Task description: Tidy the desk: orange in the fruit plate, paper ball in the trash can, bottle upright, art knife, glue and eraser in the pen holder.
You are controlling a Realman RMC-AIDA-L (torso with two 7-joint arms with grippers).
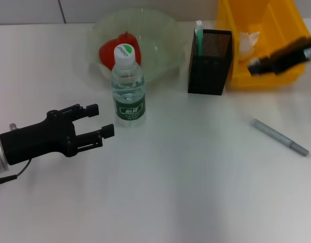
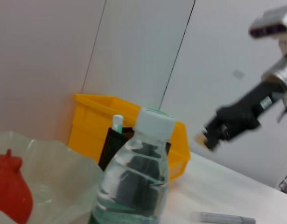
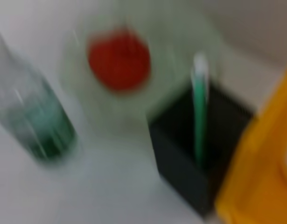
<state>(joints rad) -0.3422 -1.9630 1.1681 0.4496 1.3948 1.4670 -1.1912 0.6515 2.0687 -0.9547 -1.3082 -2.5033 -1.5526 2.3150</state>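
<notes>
The bottle [image 1: 128, 86] stands upright on the white desk, white cap up; it also fills the left wrist view [image 2: 134, 182]. Just in front and left of it, my left gripper [image 1: 92, 123] is open and holds nothing. The orange [image 1: 120, 46] lies in the fruit plate [image 1: 163, 35]. The glue [image 1: 199, 31] sticks out of the pen holder [image 1: 210, 62]. A paper ball [image 1: 249, 40] rests in the trash can [image 1: 266, 71]. The art knife [image 1: 280, 137] lies flat at the right. My right gripper [image 1: 255, 66] hovers over the trash can's front edge, with a small beige eraser [image 2: 200, 138] at its tip.
The fruit plate, pen holder and trash can stand in a row along the back of the desk. The right wrist view shows the bottle [image 3: 38, 126], orange [image 3: 119, 58], pen holder [image 3: 194, 158] and trash can [image 3: 260, 177] from above.
</notes>
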